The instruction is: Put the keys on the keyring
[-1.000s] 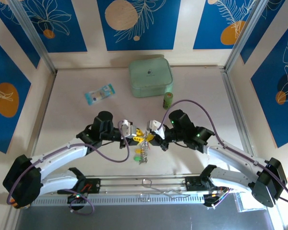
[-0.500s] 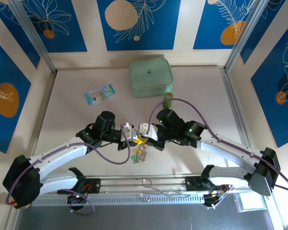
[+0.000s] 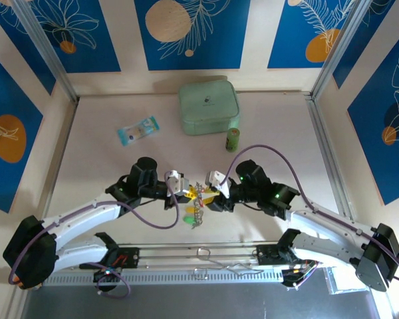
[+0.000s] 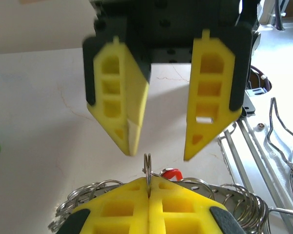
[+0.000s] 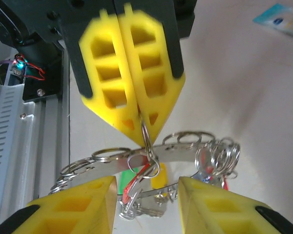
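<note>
The left gripper (image 5: 144,132) is closed tight on a thin wire loop at the edge of the keyring (image 5: 180,152), and the ring's silvery band hangs below that pinch with many small loops along it. The keys (image 5: 159,175) dangle under the band, red, green and yellow heads bunched together. The right gripper (image 4: 160,152) faces the left one closely, jaws apart and holding nothing. From above, the bunch sits between the two grippers over the near middle of the table (image 3: 106,166), well apart from the mint-green case (image 3: 209,107) and the green bottle (image 3: 233,139).
</note>
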### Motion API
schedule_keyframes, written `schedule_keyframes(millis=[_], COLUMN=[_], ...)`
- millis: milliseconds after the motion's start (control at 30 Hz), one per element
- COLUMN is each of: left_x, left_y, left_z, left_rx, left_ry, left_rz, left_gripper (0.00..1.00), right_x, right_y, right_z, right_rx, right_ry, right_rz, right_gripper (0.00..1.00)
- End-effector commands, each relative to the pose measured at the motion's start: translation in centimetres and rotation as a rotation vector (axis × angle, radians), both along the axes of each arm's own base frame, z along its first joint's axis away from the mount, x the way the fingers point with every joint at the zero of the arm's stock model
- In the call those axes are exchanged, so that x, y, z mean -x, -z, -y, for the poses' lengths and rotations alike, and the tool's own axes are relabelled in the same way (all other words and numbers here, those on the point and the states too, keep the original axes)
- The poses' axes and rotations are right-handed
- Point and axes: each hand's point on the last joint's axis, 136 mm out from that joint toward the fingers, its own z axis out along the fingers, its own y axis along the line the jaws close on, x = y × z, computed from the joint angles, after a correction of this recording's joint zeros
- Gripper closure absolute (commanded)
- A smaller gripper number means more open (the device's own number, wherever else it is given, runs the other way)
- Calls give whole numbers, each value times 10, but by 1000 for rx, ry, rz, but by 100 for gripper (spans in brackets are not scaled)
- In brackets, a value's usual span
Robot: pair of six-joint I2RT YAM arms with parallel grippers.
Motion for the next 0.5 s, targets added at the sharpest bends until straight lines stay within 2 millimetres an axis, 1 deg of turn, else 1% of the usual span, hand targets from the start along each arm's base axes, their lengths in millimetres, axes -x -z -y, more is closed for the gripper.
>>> schedule_keyframes(millis=[0, 100, 200, 367, 467], left_x=[3, 3, 4, 6, 7], left_y=[-22, -23, -23, -27, -35], left_z=[5, 5, 4, 4, 6], left_rx=[79, 83, 85, 105, 155], left_ry=[23, 23, 25, 38, 45], left_rz=[45, 48, 50, 67, 87], left_gripper=[100, 100, 100, 100, 100], right_x=[1, -4, -7, -9, -7], right_y=[-6, 3, 8, 4, 3], right_z=[-10, -11, -11, -13, -18], right_rx=[-77, -49, -24, -33, -55], right_ry=[13, 27, 32, 31, 9], right_rz=[-48, -41, -35, -18, -27], right_gripper=[61, 62, 72, 89, 96])
